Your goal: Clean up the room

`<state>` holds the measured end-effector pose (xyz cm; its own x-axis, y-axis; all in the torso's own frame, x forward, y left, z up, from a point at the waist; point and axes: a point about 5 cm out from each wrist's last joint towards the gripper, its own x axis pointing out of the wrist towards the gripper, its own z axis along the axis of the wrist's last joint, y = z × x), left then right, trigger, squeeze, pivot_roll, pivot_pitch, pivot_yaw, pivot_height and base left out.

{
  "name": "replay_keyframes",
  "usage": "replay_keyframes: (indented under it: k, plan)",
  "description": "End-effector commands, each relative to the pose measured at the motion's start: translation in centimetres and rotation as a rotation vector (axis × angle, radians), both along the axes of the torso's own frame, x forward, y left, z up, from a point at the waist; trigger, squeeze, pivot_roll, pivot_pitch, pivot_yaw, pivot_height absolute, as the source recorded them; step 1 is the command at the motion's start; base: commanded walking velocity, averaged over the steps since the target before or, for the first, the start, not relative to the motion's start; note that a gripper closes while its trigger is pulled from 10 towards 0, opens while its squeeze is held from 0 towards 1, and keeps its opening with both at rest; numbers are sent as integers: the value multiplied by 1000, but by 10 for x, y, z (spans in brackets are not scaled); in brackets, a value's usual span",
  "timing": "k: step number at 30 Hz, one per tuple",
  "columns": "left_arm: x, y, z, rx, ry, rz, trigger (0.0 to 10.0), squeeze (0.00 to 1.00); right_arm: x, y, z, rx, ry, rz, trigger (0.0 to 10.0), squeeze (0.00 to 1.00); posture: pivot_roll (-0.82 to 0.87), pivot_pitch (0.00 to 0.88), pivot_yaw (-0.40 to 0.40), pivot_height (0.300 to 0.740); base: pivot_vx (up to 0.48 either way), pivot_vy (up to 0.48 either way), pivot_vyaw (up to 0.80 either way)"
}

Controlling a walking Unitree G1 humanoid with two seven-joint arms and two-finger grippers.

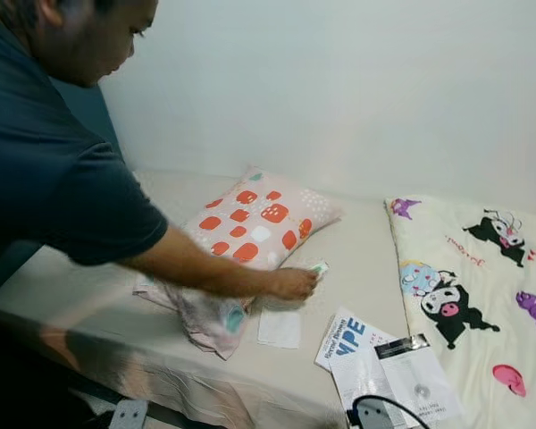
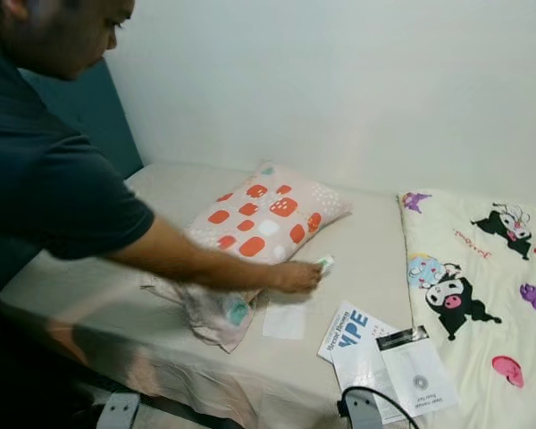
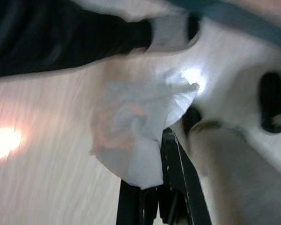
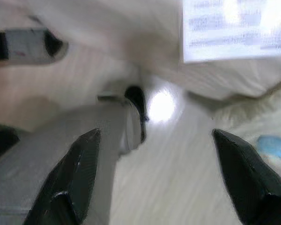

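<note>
Meanwhile a person's hand [image 1: 293, 282] reaches across the bed [image 1: 89, 295]; left hand [image 3: 152, 187] grips white cloth [image 3: 136, 122], right hand [image 4: 154, 178] gapes empty.

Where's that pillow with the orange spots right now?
In the head views, the spotted pillow lies on the bed near the wall, left of the cartoon blanket, just behind the person's hand and the crumpled cloth.

Person's hand [image 2: 297, 276] on small packet [image 2: 323, 263] beside spotted pillow [image 2: 270, 217].
</note>
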<state>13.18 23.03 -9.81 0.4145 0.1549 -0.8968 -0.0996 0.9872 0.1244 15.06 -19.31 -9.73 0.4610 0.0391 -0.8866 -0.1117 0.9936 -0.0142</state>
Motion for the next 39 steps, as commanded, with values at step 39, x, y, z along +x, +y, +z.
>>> replay_keyframes:
  k: [39]
  plan:
    - [19,-10,4,-25,-35,-38,10000,0,1,-2,0,-8,11,-38,10000,0,-99,0,31,740,0,0,0]
